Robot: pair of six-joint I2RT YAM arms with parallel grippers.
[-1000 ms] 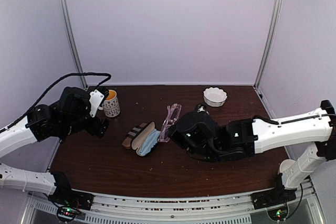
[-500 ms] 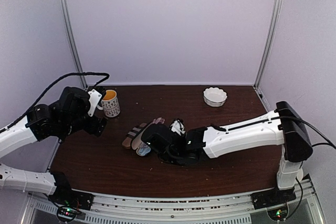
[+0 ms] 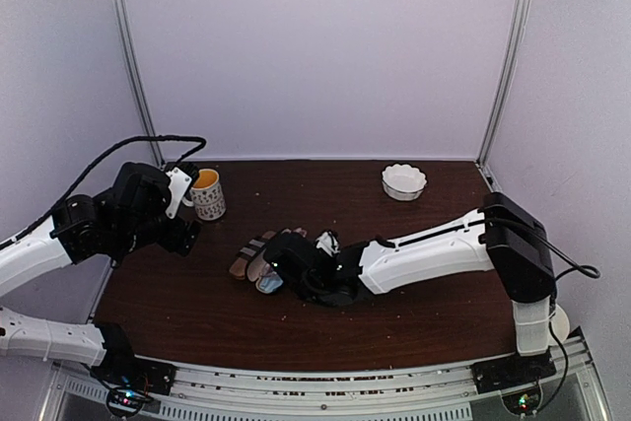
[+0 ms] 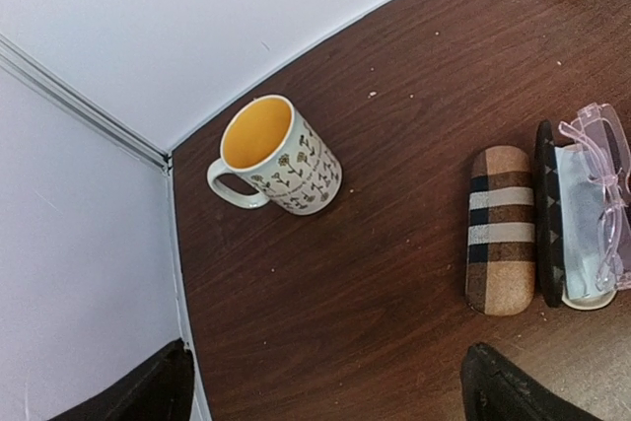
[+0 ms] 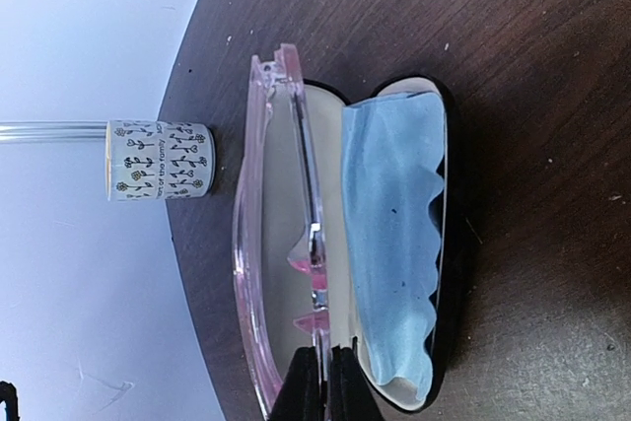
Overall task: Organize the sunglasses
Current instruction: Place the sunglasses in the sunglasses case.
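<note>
**Pink sunglasses (image 5: 279, 244) pinched by the right gripper (image 5: 325, 357), held just above the open black case (image 5: 459, 244)**

Top view: right arm reaches left across the table (image 3: 414, 317). Its wrist sits over the open black case at mid-table and blocks most of the case and the glasses. Can't read the jaws from here. Tan striped case (image 3: 250, 253) lies just left of the open one. Left gripper (image 3: 185, 232) hangs at the left side, near the mug (image 3: 208, 194) and clear of both cases. White bowl (image 3: 404, 182) is far right, well apart from everything.

Left wrist: jaws spread wide, nothing between them, one fingertip (image 4: 148, 396) at each lower corner of the view. Mug is upright with a yellow inside. Tan striped case and open black case lie side by side, touching or nearly so. The pink sunglasses are held above the open case's right half, over the blue cloth (image 4: 580, 214).

Right wrist: jaws are closed tight on the thin pink frame at its near end. Glasses are folded and are held above the cream lining, sticking out past the case rim. Mug is visible beyond, on its own.
</note>
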